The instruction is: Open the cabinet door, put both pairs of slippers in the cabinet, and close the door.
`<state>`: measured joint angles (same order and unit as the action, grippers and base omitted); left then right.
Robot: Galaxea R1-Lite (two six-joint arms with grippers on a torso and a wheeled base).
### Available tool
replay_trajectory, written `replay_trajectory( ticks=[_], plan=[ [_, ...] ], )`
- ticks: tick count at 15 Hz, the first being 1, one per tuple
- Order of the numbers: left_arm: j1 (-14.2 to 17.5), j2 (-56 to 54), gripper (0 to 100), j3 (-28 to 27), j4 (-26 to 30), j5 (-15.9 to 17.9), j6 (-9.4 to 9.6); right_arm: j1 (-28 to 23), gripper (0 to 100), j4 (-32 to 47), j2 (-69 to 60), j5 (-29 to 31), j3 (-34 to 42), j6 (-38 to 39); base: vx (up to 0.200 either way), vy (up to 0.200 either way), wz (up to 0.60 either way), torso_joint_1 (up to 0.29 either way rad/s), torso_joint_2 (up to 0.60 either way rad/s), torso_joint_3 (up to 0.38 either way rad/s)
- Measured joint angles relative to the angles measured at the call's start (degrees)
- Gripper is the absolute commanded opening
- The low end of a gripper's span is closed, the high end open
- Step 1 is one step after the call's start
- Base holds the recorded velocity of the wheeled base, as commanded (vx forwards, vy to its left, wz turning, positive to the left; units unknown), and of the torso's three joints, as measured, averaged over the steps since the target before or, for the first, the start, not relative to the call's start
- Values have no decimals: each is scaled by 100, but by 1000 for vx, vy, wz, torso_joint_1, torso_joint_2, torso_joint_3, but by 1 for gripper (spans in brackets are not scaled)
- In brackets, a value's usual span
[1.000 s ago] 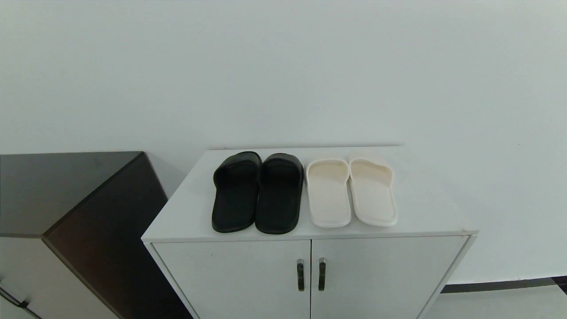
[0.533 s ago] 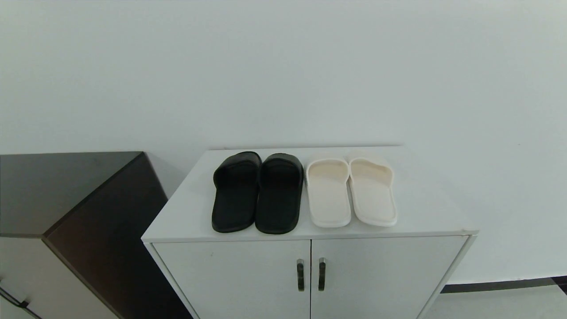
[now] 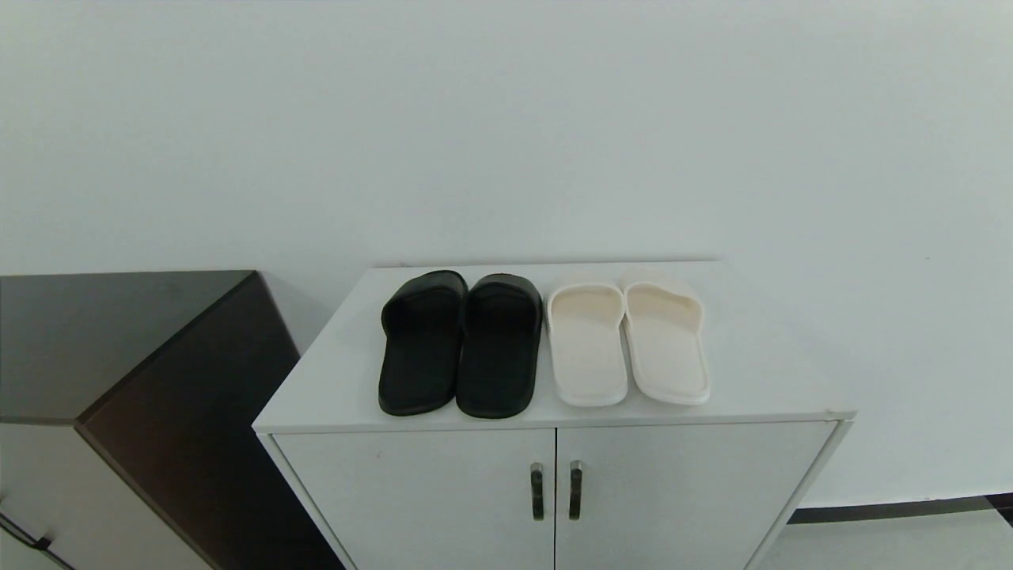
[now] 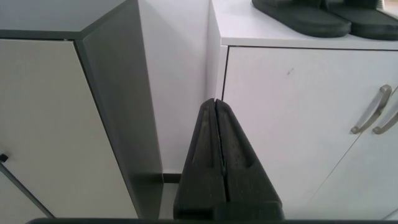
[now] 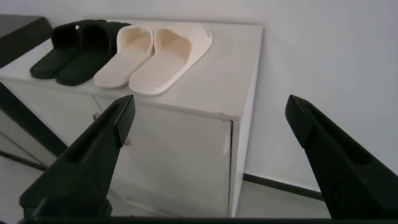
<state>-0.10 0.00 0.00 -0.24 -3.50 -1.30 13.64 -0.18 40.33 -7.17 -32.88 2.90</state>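
Black slippers [image 3: 459, 344] and cream slippers [image 3: 625, 340], probably light and flexible, sit atop the closed cabinet [image 3: 760, 372], ahead of the wide-spread right gripper [image 5: 210, 106]. The left gripper [image 4: 216, 109], pressed together, faces the doors [image 4: 292, 118]; their slim, rigid handles [image 4: 371, 111] look the likeliest hold.

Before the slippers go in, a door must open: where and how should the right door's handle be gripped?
Probably mid-bar on the right door's handle, straight from the front, one finger each side. It is an upright bar standing proud of the door, with the left door's handle close beside it.
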Motion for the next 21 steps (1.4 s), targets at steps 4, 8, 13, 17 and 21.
replay_trajectory(
  ticks=[4,8,13,17,21],
  plan=[
    [0,0,0,0,0,9,18,2751,100,-187,1535,2447,-1091,818,0,0,0,0,0,0],
    [0,0,0,0,0,46,11,3701,100,-260,3200,3500,-2169,1204,0,0,0,0,0,0],
    [-4,0,0,0,2,39,11,3985,100,-1106,4890,4543,-2765,1434,0,0,0,0,0,0],
    [0,0,0,0,2,35,11,3782,100,-1591,5821,4654,-2996,1451,0,0,0,0,0,0],
    [0,0,0,0,0,44,2,3434,100,-1620,6459,4639,-3550,1420,0,0,0,0,0,0]
  ],
)
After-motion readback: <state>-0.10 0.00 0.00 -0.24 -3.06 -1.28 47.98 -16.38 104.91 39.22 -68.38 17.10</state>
